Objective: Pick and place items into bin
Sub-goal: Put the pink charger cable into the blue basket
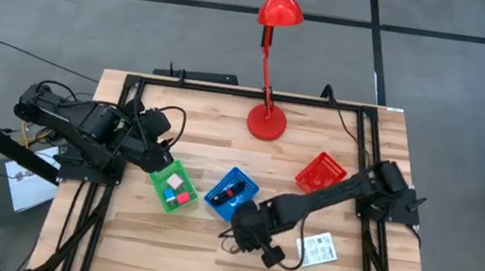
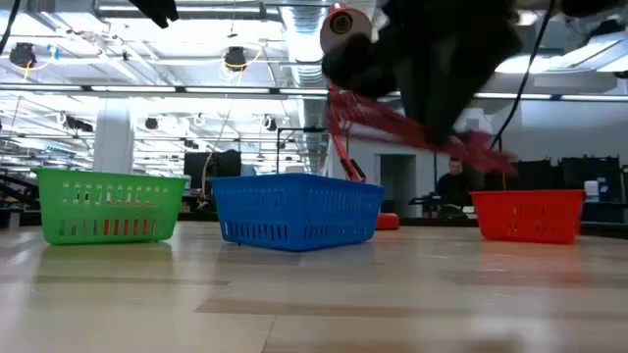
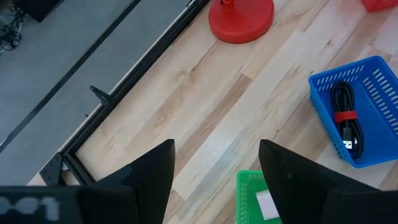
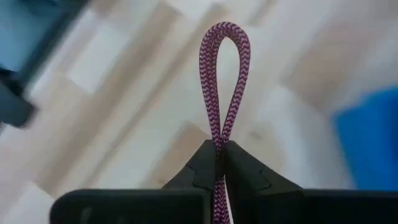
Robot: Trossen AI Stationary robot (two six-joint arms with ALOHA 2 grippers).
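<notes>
**Kid:** So, what could go wrong?

**Helper:** Well, the right gripper [image 4: 219,155] pinches the dark red looped cord [image 4: 224,74] tight, up above the table [image 1: 161,238], near the blue bin [image 1: 215,196]. That cord is floppy. It could slip out, or a loose end could catch on the bin wall and hang outside.

**Kid:** And the other arm?

**Helper:** The left gripper [image 3: 214,180] waits, fingers apart, holding nothing, over the green bin [image 1: 160,181].

**Kid:** What can't you see?

**Helper:** Most of the cord. The arm hides it from above, and the low view is a blur
</notes>
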